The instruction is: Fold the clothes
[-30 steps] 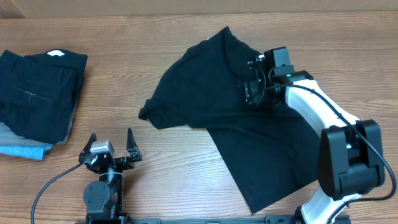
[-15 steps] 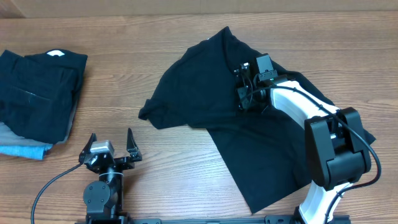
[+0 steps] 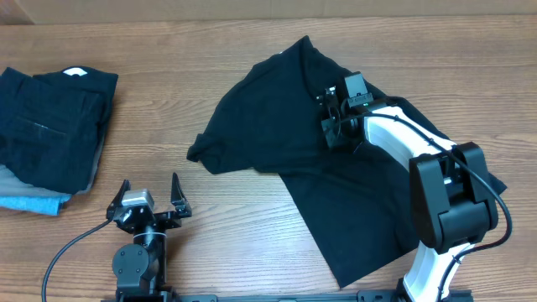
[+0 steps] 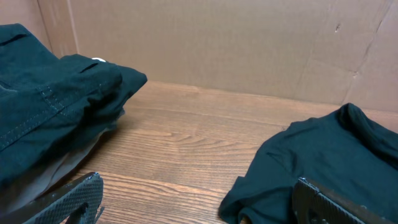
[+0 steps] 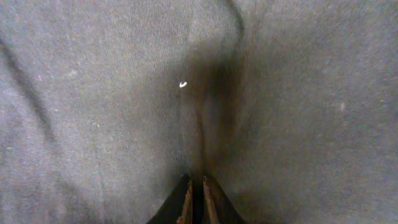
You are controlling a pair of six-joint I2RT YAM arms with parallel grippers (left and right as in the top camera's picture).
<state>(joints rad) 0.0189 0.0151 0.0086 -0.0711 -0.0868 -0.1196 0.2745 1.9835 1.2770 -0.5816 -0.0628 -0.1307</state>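
Observation:
The clothes, a black T-shirt (image 3: 277, 109), lie crumpled and spread across the right half of the table. My right gripper (image 3: 329, 126) presses down on the shirt's middle. In the right wrist view its fingers (image 5: 196, 180) stand almost together, shut on a raised ridge of the black fabric (image 5: 93, 93). My left gripper (image 3: 150, 181) rests near the front edge, well left of the shirt. It is open wide (image 4: 198, 180) with only bare wood between its fingers, and the shirt's near corner (image 4: 323, 155) lies farther back, to the right of its right finger.
A stack of folded dark garments (image 3: 50, 126) over a light blue one sits at the far left, also close on the left in the left wrist view (image 4: 50, 106). A cardboard wall (image 4: 217, 43) closes the table's back edge.
The right gripper slid a little left over the shirt and closed its fingers on a pinch of fabric. The left arm has not moved.

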